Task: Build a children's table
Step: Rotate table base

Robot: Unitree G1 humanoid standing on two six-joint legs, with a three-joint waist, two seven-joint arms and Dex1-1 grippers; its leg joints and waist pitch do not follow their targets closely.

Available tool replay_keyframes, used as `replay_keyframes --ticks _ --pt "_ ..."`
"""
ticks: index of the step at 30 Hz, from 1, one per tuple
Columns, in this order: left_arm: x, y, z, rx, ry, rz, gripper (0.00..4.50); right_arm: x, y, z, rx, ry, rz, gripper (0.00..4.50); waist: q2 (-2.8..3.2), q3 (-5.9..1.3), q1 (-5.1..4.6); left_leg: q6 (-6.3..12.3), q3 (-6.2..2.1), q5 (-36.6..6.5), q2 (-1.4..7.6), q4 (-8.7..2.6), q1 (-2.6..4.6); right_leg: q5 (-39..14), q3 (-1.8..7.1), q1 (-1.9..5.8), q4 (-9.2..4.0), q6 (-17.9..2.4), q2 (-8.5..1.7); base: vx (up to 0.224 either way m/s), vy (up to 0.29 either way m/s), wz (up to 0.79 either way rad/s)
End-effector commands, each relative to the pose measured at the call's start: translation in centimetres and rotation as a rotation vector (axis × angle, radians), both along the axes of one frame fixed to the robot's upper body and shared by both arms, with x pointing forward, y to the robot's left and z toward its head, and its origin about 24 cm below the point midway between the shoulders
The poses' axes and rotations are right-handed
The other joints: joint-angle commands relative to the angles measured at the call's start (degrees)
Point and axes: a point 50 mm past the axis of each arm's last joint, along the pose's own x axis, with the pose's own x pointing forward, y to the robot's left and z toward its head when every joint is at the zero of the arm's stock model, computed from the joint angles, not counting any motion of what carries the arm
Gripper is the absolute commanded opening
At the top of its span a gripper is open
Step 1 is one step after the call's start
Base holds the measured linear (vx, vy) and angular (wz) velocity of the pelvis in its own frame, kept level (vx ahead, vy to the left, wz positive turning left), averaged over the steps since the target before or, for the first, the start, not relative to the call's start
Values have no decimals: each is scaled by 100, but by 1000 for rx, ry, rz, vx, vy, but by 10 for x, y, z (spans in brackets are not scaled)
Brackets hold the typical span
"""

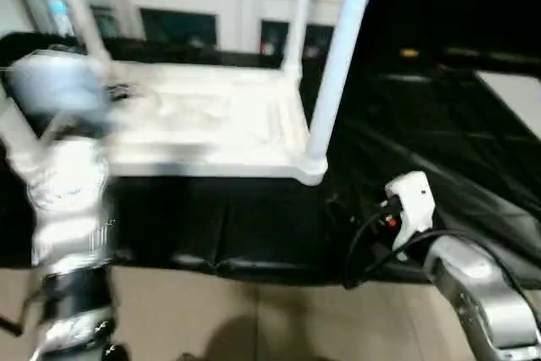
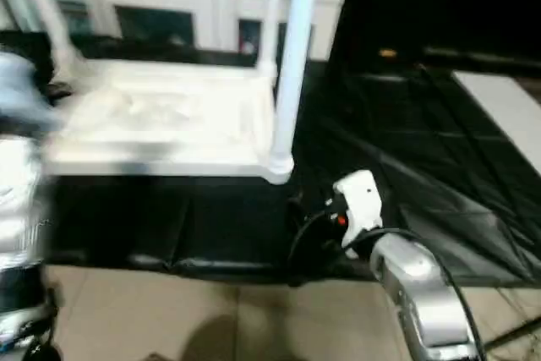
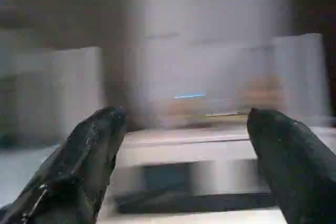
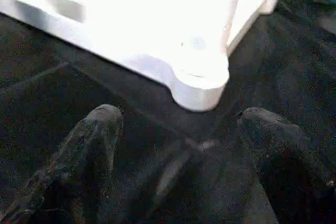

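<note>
The children's table lies upside down on a black-covered surface: its white tabletop (image 1: 211,120) has the ribbed underside facing up. One white leg (image 1: 340,57) stands in the near right corner socket (image 4: 202,77), a second leg (image 1: 300,14) rises behind it, and a third (image 1: 78,6) at the far left. My right gripper (image 4: 181,114) is open just in front of that near corner, low over the black cloth, with nothing between its fingers. My left gripper (image 3: 184,116) is open and empty too. My left forearm (image 1: 68,200) rises at the tabletop's left end.
A white cabinet with glass doors (image 1: 194,6) stands behind the table. The black cloth (image 1: 439,124) stretches to the right, with a white board (image 1: 516,95) at its far right. Tiled floor (image 1: 254,319) lies in front of the surface's near edge.
</note>
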Motion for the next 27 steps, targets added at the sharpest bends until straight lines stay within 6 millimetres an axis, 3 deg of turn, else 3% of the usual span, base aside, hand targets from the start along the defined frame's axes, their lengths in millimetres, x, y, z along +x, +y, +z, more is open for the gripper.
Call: replay_keyframes --ticks 1,2,3,4,5,6,7,9,11,13,15,17,18,19,21,22,24,26,27 --pt "0 1 -1 -2 22 52 422 1 6 4 3 -26 7 389 18 -287 66 -205 -82 -1088 155 -474 33 -4549 392 151 -1046 -103 -533 57 -18 -8" --pt "-2 -6 -4 6 35 19 422 1 9 3 4 -28 10 389 173 -367 25 -325 -118 -1591 290 -720 163 -2334 286 73 -747 -537 -130 -26 -37 21" --pt "-2 -6 -4 6 35 19 422 1 9 3 4 -28 10 389 148 -377 -23 -334 -125 -1584 335 -801 104 -1469 281 161 -693 -707 -111 -26 -37 21" --pt "-3 -21 -10 12 78 -59 422 1 11 3 1 -34 -2 389 177 -323 12 -325 -72 -1855 336 -892 84 -890 290 182 -715 -970 -89 0 0 0" --pt "-4 -33 -15 17 112 -120 422 2 13 3 -3 -38 -17 389 139 -282 4 -331 -43 -2455 327 -922 103 -1415 291 166 -777 -995 -115 0 0 0" --pt "-7 -45 -23 38 147 -149 422 4 13 2 -6 -35 -58 389 133 -248 18 -339 -15 -2946 276 -896 154 -2242 297 89 -890 -830 -145 0 0 0" --pt "-10 -50 -31 44 184 -123 422 7 12 1 -6 -44 -109 389 114 -247 22 -334 -18 -3043 266 -884 172 -2536 300 68 -931 -737 -165 0 0 0" --pt "-12 -50 -35 25 199 -82 422 9 12 1 -13 -56 -144 389 90 -274 -4 -305 -42 -2800 242 -891 62 -2888 326 116 -954 -450 -189 0 0 0" --pt "-12 -48 -36 7 201 -61 422 9 12 1 -19 -63 -155 389 89 -277 -40 -287 -61 -2654 229 -908 -8 -2813 324 160 -950 -352 -187 0 0 0" --pt "-16 -17 -41 -64 228 109 422 8 13 1 -5 -65 -166 389 12 -301 -99 -223 -52 -2505 209 -901 -35 -2751 314 187 -957 -310 -185 0 0 0" --pt "-21 20 -38 -111 228 267 422 7 16 1 17 -63 -153 389 19 -309 -152 -137 -55 -2208 175 -905 -100 -2614 316 224 -941 -336 -182 0 0 0" --pt "-22 30 -36 -124 221 296 437 6 17 1 20 -64 -145 389 42 -312 -227 -136 -89 -2105 166 -904 -143 -2674 299 254 -940 -316 -184 0 0 0" --pt "-22 34 -32 -137 212 287 437 6 18 1 23 -63 -142 389 67 -326 -218 -121 -77 -2023 201 -885 -55 -2280 341 178 -920 -508 -171 0 0 0" --pt "-22 33 -31 -124 217 274 437 6 19 1 24 -66 -136 389 69 -333 -211 -107 -65 -1967 214 -881 -32 -2055 356 165 -904 -605 -161 54 -14 5" --pt "-20 30 -29 -87 241 242 437 8 23 3 24 -73 -126 389 144 -359 -161 -76 -35 -1625 239 -888 -16 -1126 394 182 -784 -960 -108 61 -6 9" --pt "-20 30 -30 -86 246 245 437 9 23 3 24 -74 -126 389 118 -364 -156 -58 -3 -1521 238 -879 -1 -861 405 178 -768 -1067 -95 55 -1 8" --pt "-20 31 -31 -84 256 261 437 10 24 3 23 -76 -129 389 126 -385 -116 -17 25 -1250 240 -863 -8 -526 418 215 -723 -1177 -102 57 0 7" --pt "-19 46 -29 -95 256 309 437 12 23 4 18 -79 -145 389 142 -410 -70 20 41 -840 239 -842 -18 -94 415 254 -661 -1256 -96 57 0 0" --pt "-18 54 -29 -107 256 327 437 13 22 4 19 -80 -150 389 81 -417 -71 48 55 -716 234 -833 -29 37 416 270 -651 -1266 -89 71 -10 -4"
